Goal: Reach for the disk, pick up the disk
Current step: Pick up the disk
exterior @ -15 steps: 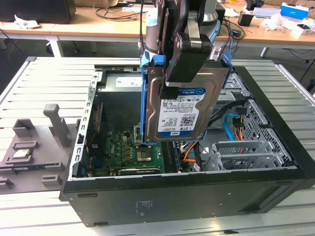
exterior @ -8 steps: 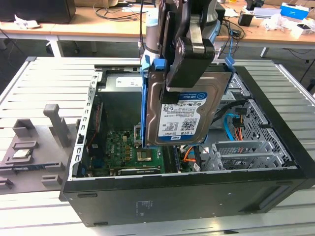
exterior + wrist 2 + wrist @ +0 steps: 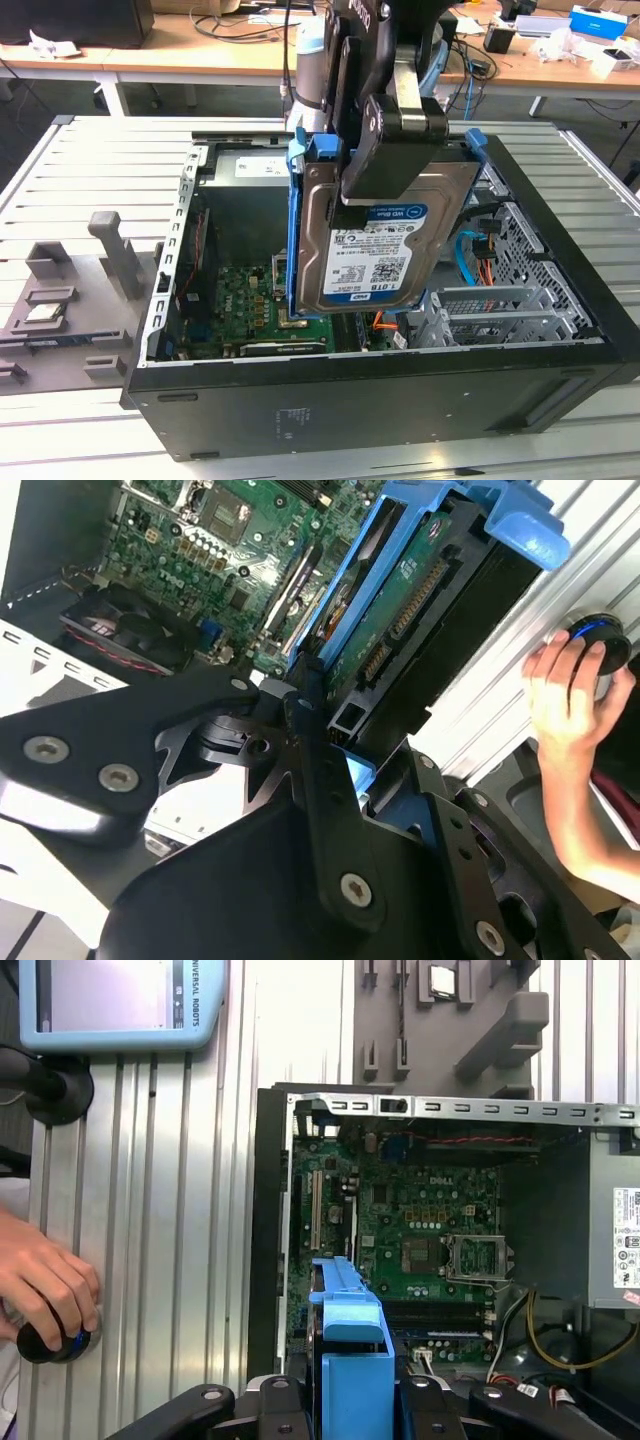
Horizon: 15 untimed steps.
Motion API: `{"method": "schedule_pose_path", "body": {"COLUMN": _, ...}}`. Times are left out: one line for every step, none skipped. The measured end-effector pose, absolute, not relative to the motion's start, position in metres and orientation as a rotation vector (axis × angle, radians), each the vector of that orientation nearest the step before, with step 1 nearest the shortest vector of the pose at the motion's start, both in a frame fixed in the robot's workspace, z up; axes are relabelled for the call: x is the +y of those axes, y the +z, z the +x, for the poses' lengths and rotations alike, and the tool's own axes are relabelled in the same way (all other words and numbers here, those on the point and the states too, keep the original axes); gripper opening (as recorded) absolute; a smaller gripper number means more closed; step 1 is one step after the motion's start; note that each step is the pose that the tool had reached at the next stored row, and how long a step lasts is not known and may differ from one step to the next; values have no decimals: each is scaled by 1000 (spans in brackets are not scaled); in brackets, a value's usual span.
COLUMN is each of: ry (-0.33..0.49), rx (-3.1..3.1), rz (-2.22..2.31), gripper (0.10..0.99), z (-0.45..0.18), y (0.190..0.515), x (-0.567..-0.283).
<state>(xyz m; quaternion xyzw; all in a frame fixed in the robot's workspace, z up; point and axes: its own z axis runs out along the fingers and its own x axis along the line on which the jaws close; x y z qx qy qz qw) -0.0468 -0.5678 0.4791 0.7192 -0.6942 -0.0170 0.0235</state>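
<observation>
One thing matters for you here: the disk [image 3: 375, 235] is already between the jaws, not off to any side of them. In the exterior view your gripper [image 3: 395, 150] comes down from above and pinches the disk near its upper edge, so the drive hangs below the jaws with its label face turned toward the camera and its long axis running roughly up and down, tilted a little. It is held in the air over the open computer case [image 3: 300, 410], above the green circuit board [image 3: 265, 305], and I judge it clear of the case floor, though its lower corner looks close to the metal drive cage [image 3: 520, 290]. The blue side rails [image 3: 350, 1350] sit on both edges of the disk, just outside the jaws, as the first wrist view shows, looking straight down the drive's edge. On the worktop [image 3: 200, 1210], well apart from the jaws, a person's hand [image 3: 40, 1280] rests on a small dark knob. The pick looks done; the grip looks snug.
</observation>
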Motion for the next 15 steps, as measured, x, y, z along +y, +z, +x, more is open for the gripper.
{"method": "schedule_pose_path", "body": {"ry": -53, "rx": -2149, "rz": 2226, "gripper": 365, "z": -47, "y": 479, "x": -570}}
{"method": "schedule_pose_path", "body": {"ry": -53, "rx": -2149, "rz": 2226, "gripper": 365, "z": -47, "y": 479, "x": -571}}
{"method": "schedule_pose_path", "body": {"ry": -53, "rx": -2149, "rz": 2226, "gripper": 365, "z": -47, "y": 479, "x": -572}}
{"method": "schedule_pose_path", "body": {"ry": -53, "rx": -2149, "rz": 2226, "gripper": 365, "z": -47, "y": 479, "x": -575}}
{"method": "schedule_pose_path", "body": {"ry": -53, "rx": -2149, "rz": 2226, "gripper": 365, "z": -47, "y": 479, "x": -576}}
{"method": "schedule_pose_path", "body": {"ry": -53, "rx": -2149, "rz": 2226, "gripper": 365, "z": -47, "y": 479, "x": -578}}
{"method": "schedule_pose_path", "body": {"ry": -53, "rx": -2149, "rz": 2226, "gripper": 365, "z": -47, "y": 479, "x": -579}}
{"method": "schedule_pose_path", "body": {"ry": -53, "rx": -2149, "rz": 2226, "gripper": 365, "z": -47, "y": 479, "x": -580}}
{"method": "schedule_pose_path", "body": {"ry": -53, "rx": -2149, "rz": 2226, "gripper": 365, "z": -47, "y": 479, "x": -582}}
{"method": "schedule_pose_path", "body": {"ry": -53, "rx": -2149, "rz": 2226, "gripper": 365, "z": -47, "y": 479, "x": -582}}
{"method": "schedule_pose_path", "body": {"ry": -53, "rx": -2149, "rz": 2226, "gripper": 365, "z": -47, "y": 479, "x": -583}}
{"method": "schedule_pose_path", "body": {"ry": -53, "rx": -2149, "rz": 2226, "gripper": 365, "z": -46, "y": 479, "x": -583}}
{"method": "schedule_pose_path", "body": {"ry": -53, "rx": -2149, "rz": 2226, "gripper": 365, "z": -44, "y": 479, "x": -583}}
{"method": "schedule_pose_path", "body": {"ry": -53, "rx": -2149, "rz": 2226, "gripper": 365, "z": -40, "y": 479, "x": -583}}
{"method": "schedule_pose_path", "body": {"ry": -53, "rx": -2149, "rz": 2226, "gripper": 365, "z": -37, "y": 479, "x": -583}}
